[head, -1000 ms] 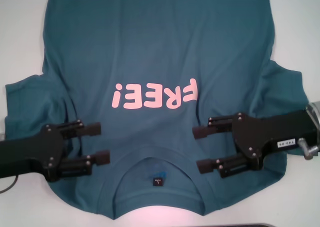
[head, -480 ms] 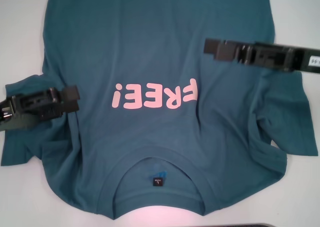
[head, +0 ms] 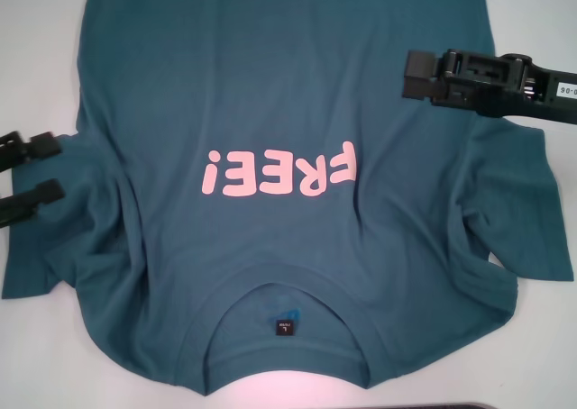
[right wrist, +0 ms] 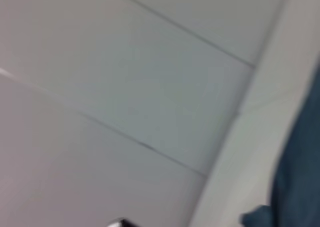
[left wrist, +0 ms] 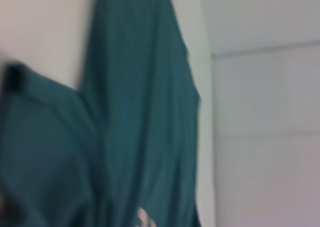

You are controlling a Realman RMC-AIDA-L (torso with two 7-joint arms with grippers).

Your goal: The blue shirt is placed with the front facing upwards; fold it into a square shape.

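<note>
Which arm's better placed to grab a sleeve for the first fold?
Probably left. The left gripper sits at the blue shirt's left sleeve with fingers open, both above it, the upper one over its upper edge. The right gripper hovers over the body panel, past its sleeve.

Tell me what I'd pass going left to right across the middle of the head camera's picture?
Left gripper with black fingers apart → dark teal-blue cotton shirt's crumpled sleeve → pink "FREE!" print → shirt's other sleeve, with the right gripper farther back above it.

- Left gripper (head: 34, 168) sits at the left edge, its two fingers spread apart.
- Right gripper (head: 416, 74) reaches in edge-on from the right; its finger gap apparently isn't readable.
</note>
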